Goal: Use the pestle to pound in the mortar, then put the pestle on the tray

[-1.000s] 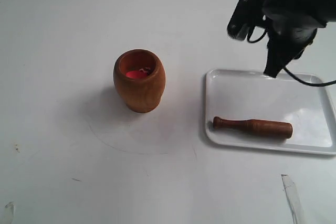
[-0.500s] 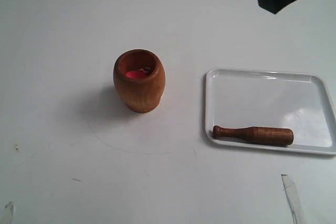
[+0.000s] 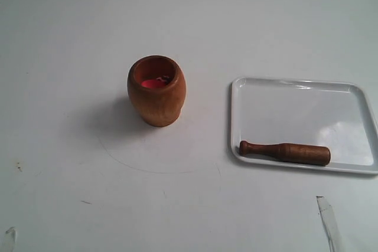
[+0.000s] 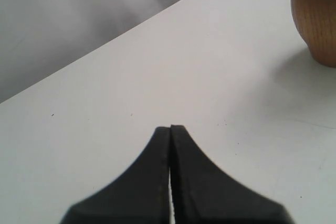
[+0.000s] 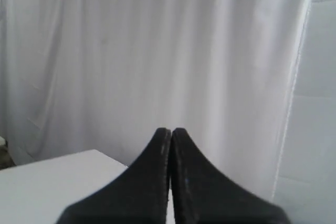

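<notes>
The orange-brown wooden mortar (image 3: 156, 91) stands upright left of centre on the white table, a pink-red bit showing inside. To its right, the dark brown pestle (image 3: 285, 151) lies flat along the near rim of the white tray (image 3: 301, 84). Neither arm shows in the exterior view. My left gripper (image 4: 170, 128) is shut with nothing in it, low over bare table, the mortar (image 4: 316, 17) off to one side. My right gripper (image 5: 171, 130) is shut and empty too, facing a white curtain with a table corner below.
A strip of clear tape (image 3: 328, 221) lies on the table near the front right. Small dark specks (image 3: 19, 167) mark the surface at the left. A white curtain (image 5: 157, 51) hangs beyond the table's edge.
The right arm, above the tray's far side a second ago, has risen and withdrawn out of the exterior view. The pestle has shifted slightly toward the tray's near rim.
</notes>
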Controlling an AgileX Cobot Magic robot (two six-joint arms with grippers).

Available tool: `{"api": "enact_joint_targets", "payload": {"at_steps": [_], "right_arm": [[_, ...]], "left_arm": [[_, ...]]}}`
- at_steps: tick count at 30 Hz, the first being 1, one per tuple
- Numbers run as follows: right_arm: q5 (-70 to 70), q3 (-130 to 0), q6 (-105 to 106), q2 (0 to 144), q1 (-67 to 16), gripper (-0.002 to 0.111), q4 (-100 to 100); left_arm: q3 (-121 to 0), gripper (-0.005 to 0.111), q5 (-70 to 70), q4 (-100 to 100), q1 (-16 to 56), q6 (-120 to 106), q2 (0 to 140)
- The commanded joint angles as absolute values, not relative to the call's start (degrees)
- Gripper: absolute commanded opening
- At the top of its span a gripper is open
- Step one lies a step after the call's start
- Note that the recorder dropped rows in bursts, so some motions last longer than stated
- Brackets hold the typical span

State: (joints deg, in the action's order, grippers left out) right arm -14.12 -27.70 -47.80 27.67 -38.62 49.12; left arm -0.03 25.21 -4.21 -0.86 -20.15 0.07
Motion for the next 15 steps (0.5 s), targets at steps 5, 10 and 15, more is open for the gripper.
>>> {"api": "enact_joint_targets", "payload": {"at_steps": [5,10,15], "right_arm": [[-14.94,-14.76,-57.58,16.33,-38.7,0.0,61.12],[-16.54,-4.78,-57.68,15.7,-38.7,0.0,62.89],[-5.0,-0.9,-48.25,15.7,-38.7,0.0,62.38]], "left_arm": [[0.0,0.0,25.03,-3.79,-0.42,-19.68,0.0],[0.0,0.0,25.03,-3.79,-0.42,-19.68,0.0],[0.0,0.0,25.03,-3.79,-0.42,-19.68,0.0]]}}
